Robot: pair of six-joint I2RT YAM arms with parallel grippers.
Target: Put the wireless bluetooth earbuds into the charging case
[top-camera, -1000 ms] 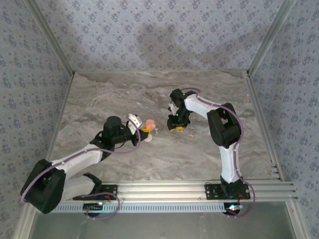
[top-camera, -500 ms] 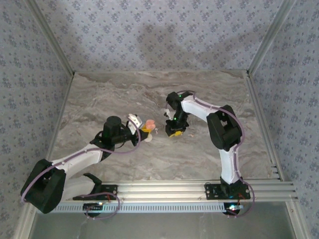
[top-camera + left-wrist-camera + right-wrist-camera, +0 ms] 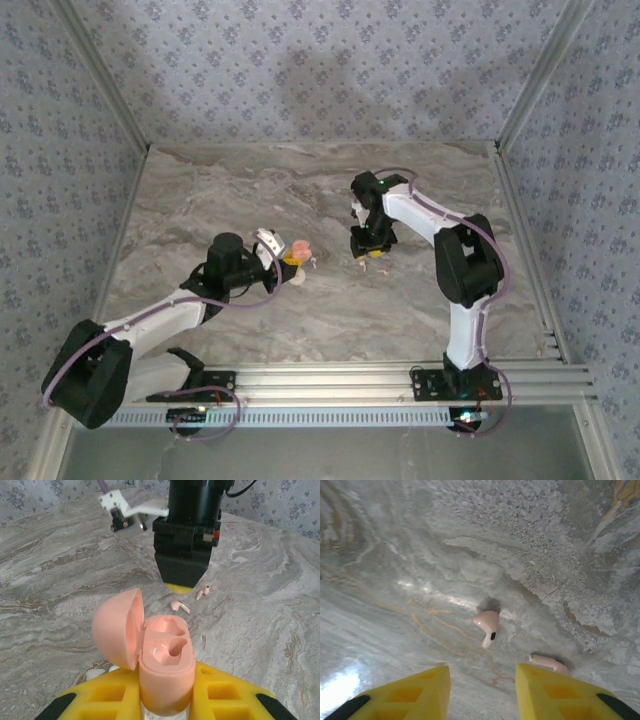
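The left tool (image 3: pixel 167 700) clamps the open pink charging case (image 3: pixel 165 660), sockets up for loading — while the right tool (image 3: pixel 482 687), jaws parted and empty, hovers over both earbuds (image 3: pixel 488 624) lying on the worktop (image 3: pixel 395 580).

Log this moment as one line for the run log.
left gripper: shut on charging case, open and empty | right gripper: open, hovering by earbuds | both earbuds lying on table

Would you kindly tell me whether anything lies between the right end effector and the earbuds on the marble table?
Nothing visible does. The right end effector hangs open above the grey marble table; one pale pink stemmed earbud lies ahead of its gap, the other earbud off to one side.
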